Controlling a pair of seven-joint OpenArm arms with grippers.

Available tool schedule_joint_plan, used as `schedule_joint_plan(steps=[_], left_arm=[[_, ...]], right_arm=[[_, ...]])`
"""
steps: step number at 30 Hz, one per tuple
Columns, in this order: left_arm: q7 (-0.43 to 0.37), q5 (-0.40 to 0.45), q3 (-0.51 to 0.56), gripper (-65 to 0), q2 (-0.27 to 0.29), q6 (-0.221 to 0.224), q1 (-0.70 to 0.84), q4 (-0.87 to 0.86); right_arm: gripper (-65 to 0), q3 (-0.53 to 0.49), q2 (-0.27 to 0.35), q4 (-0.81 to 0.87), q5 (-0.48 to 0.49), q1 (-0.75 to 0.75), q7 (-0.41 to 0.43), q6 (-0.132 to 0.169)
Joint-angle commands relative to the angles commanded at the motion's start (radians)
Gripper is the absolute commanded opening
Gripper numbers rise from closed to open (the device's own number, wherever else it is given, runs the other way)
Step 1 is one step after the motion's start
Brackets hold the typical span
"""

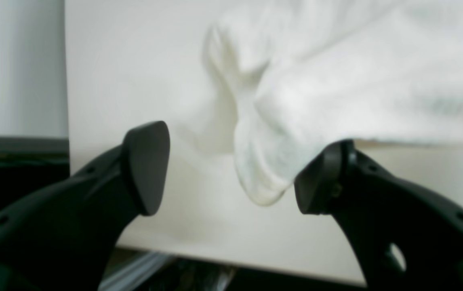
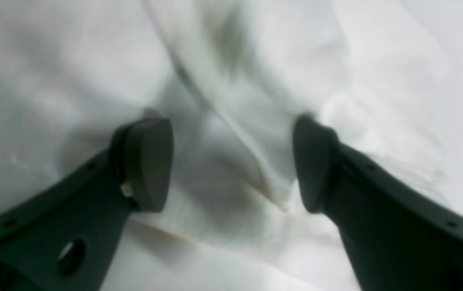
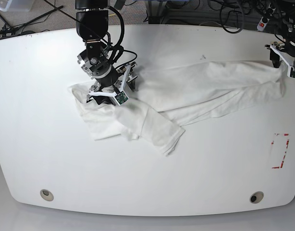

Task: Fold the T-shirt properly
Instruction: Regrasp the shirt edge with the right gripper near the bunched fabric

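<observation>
- The T-shirt (image 3: 186, 94) is lying crumpled and stretched out across the white table (image 3: 210, 163), bunched and folded over at one end, with no print showing.
- The right gripper (image 2: 231, 165) is hovering over the bunched end, its jaws spread apart on either side of a raised fold of cloth.
- The left gripper (image 1: 231, 173) is sitting at the far end by the table edge, jaws released, with a cloth corner drooping between them.

A wide white rounded tabletop (image 3: 147, 183) fills the base view. Two round metal-ringed holes sit near its front edge, one at the left (image 3: 47, 194), one at the right (image 3: 255, 197). A red dashed rectangle marking (image 3: 280, 150) lies near the right edge. Black cables (image 3: 224, 12) trail across the floor beyond.
</observation>
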Motion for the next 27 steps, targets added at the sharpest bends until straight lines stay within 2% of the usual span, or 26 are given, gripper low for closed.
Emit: schedule_joint_plan(steps=[5, 9, 16, 21, 27], left_arm=[[0.0, 0.0, 0.002, -22.2, 0.0, 0.0, -0.002, 0.0], [0.0, 0.0, 0.002, -22.2, 0.0, 0.0, -0.015, 0.0], [0.0, 0.002, 0.002, -22.2, -0.002, 0.0, -0.031, -0.034], [0.0, 0.002, 0.003, -22.2, -0.002, 0.0, -0.031, -0.04], [0.0, 0.002, 0.003, -22.2, -0.002, 0.0, -0.032, -0.041]], right_arm=[[-22.0, 0.0, 0.011, -0.023, 0.0, 0.032, 0.0, -0.041], [-22.0, 0.0, 0.029, -0.032, 0.0, 0.055, 0.0, -0.055], [-23.3, -0.005, 0.041, -0.066, -0.002, 0.066, 0.0, -0.055], [-37.6, -0.006, 0.038, -0.058, -0.002, 0.043, -0.002, -0.055], [-58.0, -0.006, 0.037, -0.06, -0.002, 0.043, -0.002, -0.055]])
